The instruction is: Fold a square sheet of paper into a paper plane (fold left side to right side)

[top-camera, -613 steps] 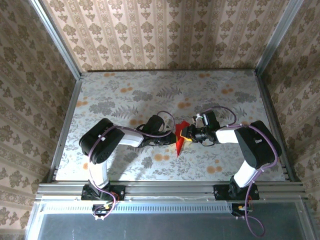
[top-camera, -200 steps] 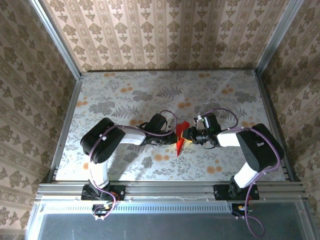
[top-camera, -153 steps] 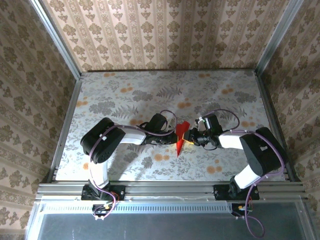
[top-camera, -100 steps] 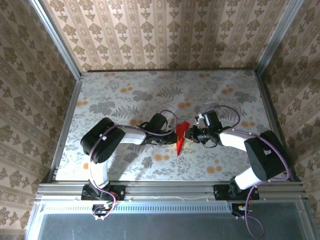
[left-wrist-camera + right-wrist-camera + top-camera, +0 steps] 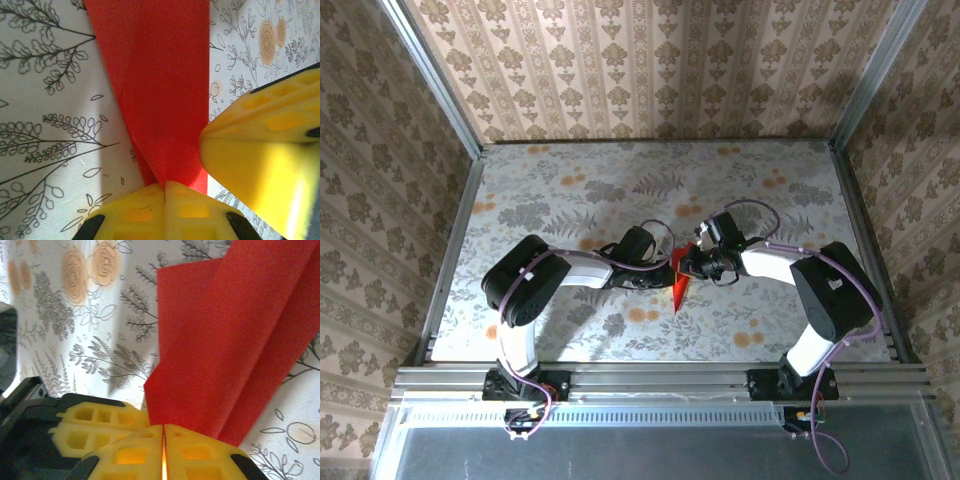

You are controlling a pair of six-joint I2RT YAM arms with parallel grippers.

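The red paper plane (image 5: 677, 283) is a narrow folded dart at the table's middle, its tip toward the near edge. My left gripper (image 5: 666, 272) comes in from the left, shut on its left side. In the left wrist view the red folds (image 5: 160, 85) run straight out from between my closed yellow fingertips (image 5: 145, 210). My right gripper (image 5: 691, 264) reaches in from the right, nearly shut at the paper's raised right flap (image 5: 235, 340); its fingertips (image 5: 135, 452) nearly meet at the red edge. The two grippers are almost touching.
The floral table cloth (image 5: 570, 200) lies flat all round the paper. A metal rail (image 5: 660, 378) runs along the near edge, and patterned walls (image 5: 650, 70) close in the back and sides.
The right gripper has slid left and a little farther back onto the paper and nearly closed. Its elbow swung back inward. The left gripper stayed shut in place.
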